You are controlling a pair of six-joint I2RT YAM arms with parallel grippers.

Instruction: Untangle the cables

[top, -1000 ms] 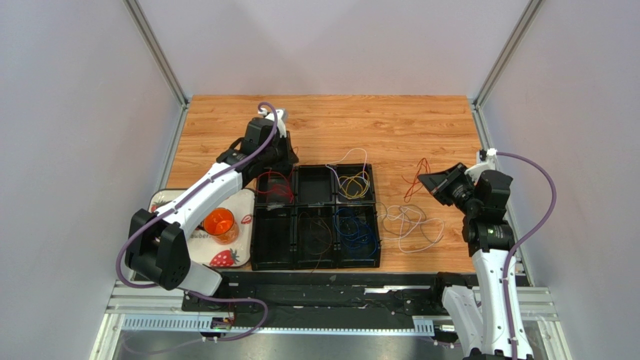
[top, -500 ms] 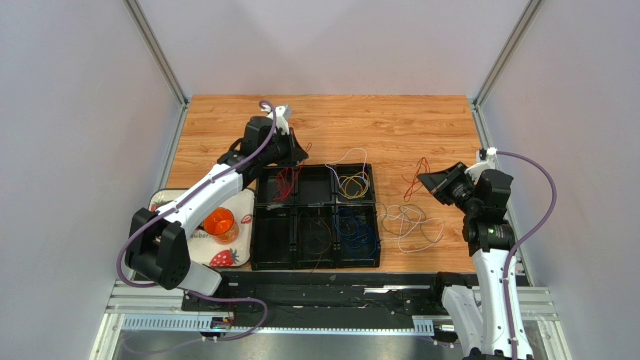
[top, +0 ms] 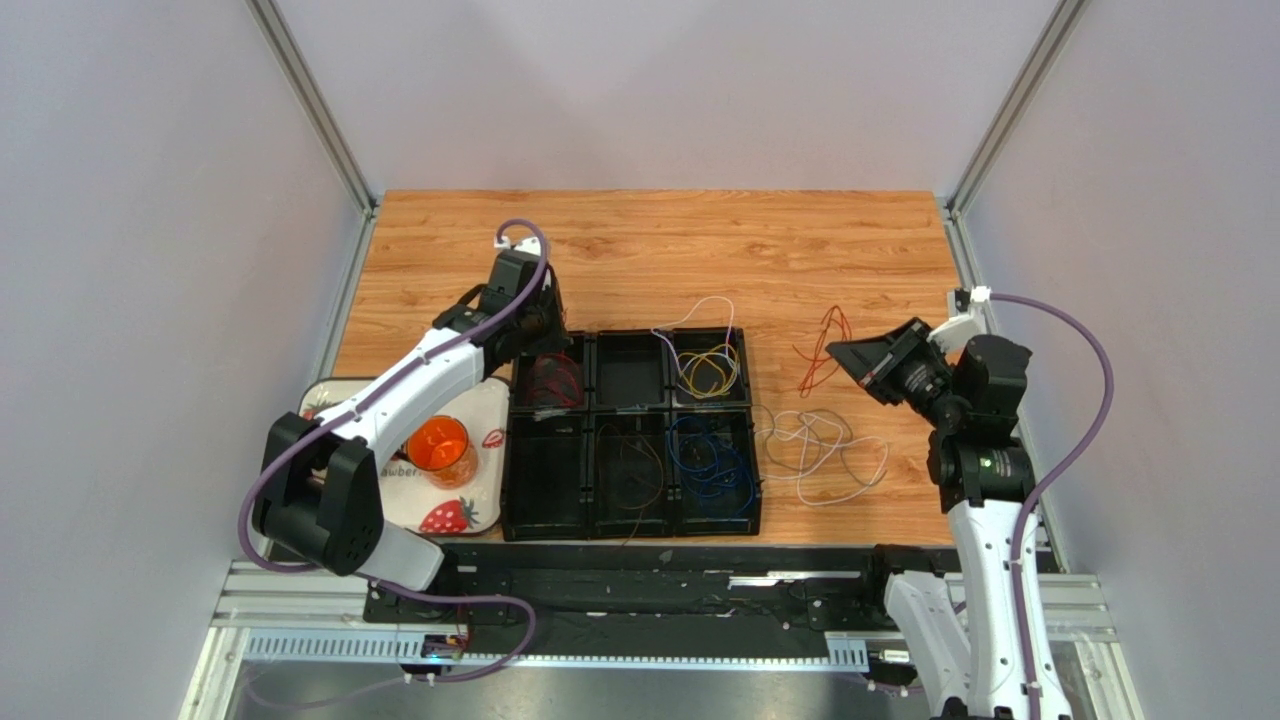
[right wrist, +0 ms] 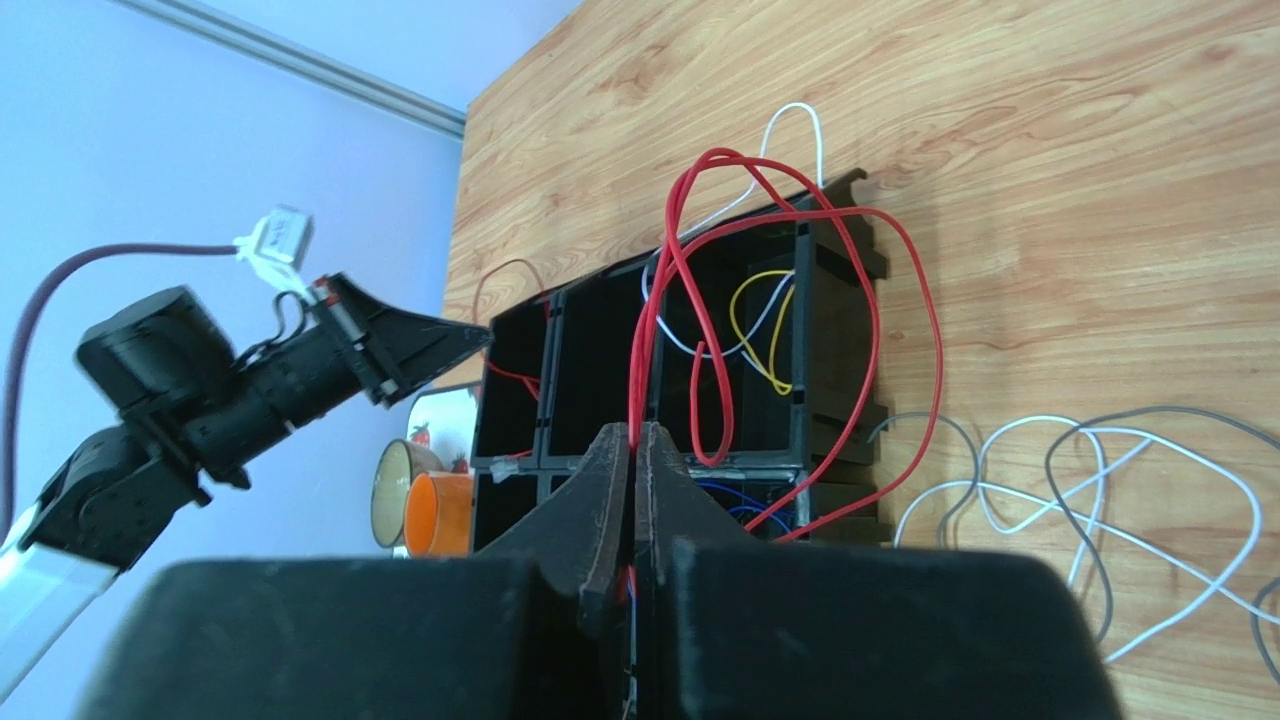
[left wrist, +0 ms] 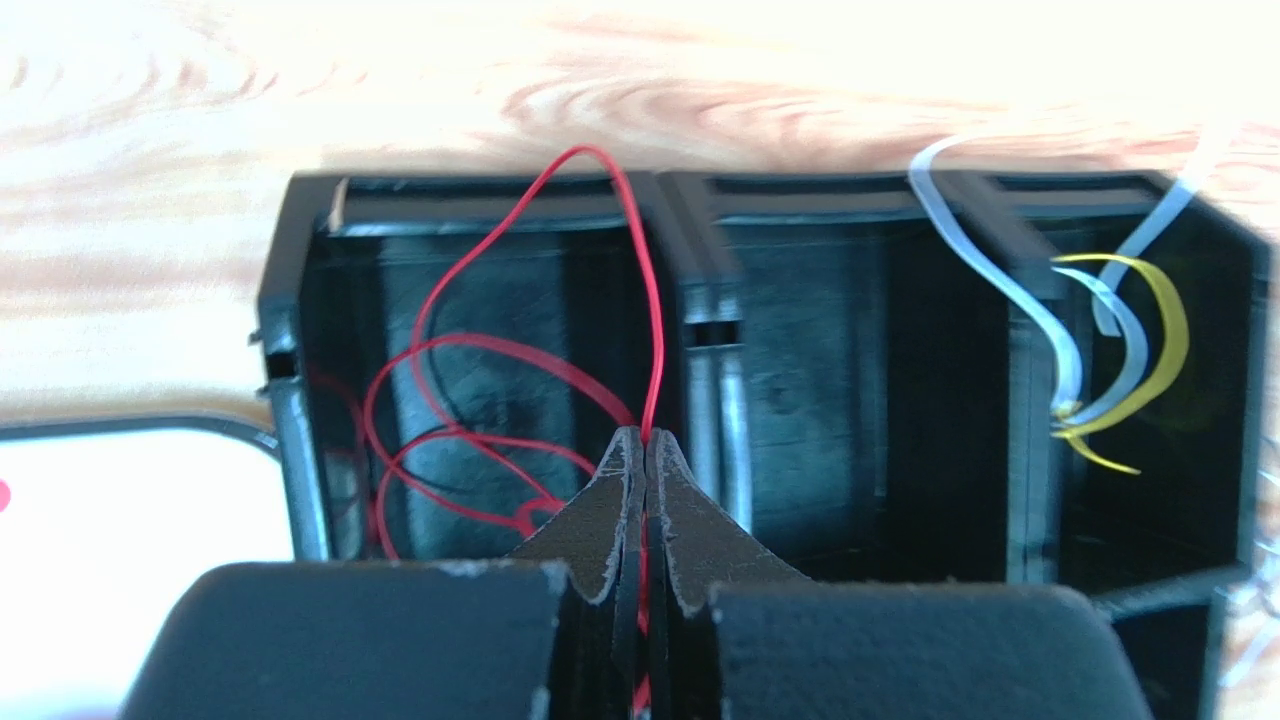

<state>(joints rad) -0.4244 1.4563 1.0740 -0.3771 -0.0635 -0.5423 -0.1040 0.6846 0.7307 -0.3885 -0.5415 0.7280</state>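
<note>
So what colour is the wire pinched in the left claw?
Red. The wire shows best in the left wrist view.

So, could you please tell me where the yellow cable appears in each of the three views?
Top external: the yellow cable lies coiled in the far right compartment of the black tray, just right of centre.
Left wrist: the yellow cable is at the right edge, beside a white cable.
Right wrist: the yellow cable is near centre, behind the red cable loops.
Shared landmark: the black tray.
</note>
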